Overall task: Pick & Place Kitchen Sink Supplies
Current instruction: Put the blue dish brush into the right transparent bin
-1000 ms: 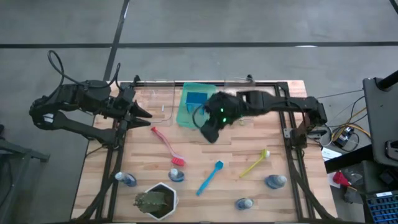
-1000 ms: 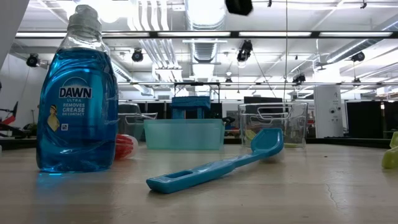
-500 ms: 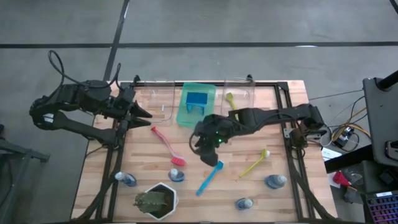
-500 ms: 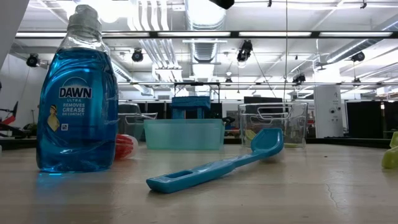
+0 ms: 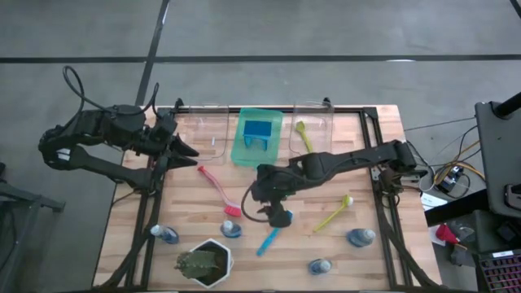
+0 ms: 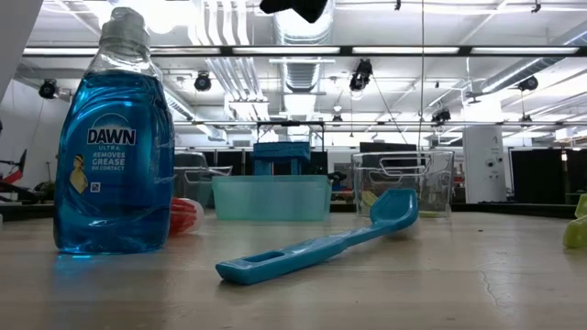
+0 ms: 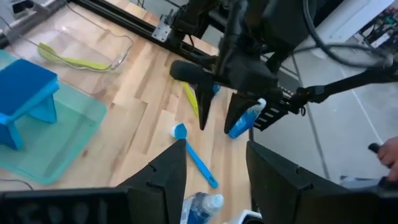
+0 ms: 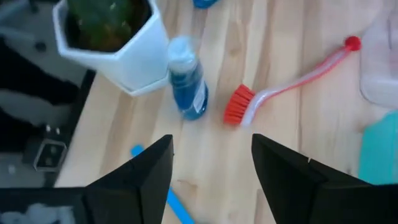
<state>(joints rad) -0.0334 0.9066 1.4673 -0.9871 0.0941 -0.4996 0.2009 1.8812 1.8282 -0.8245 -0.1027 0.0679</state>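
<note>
Right gripper (image 5: pixel 278 216) has swung off the green tray (image 5: pixel 242 153) at the table's (image 5: pixel 358 179) far edge and come down over the blue brush (image 5: pixel 272 232); a second ago it hung by the tray, half a second ago it was midway. Its fingers (image 8: pixel 286 171) have spread apart over that same stretch and are released, nothing between them in the right wrist view, where a sliver of blue handle (image 8: pixel 177 205) sits just beside the inner edge of one finger. The left wrist view shows the two fingertips pointing down, both to the right of the brush head (image 7: pixel 180 130). Not yet touching it as far as I can tell; the low view only catches a dark bit of the arm at the top, so the height is a guess. Reads as a drop-off finished and the approach for the next pick begun: blue brush is the likely target, lying flat on the table, well apart from the clear bin (image 5: pixel 313 130) that already holds a yellow-green brush (image 5: pixel 303 134). A blue stool-shaped piece (image 5: pixel 257 133) stands in the tray. Red brush (image 5: pixel 218 191), a second yellow-green brush (image 5: pixel 334 213) and a blue bottle (image 5: pixel 231 229) near the fingers remain on the table. Left gripper (image 5: pixel 183 148) waits at the left edge, fingers parted, empty, unchanged.
</note>
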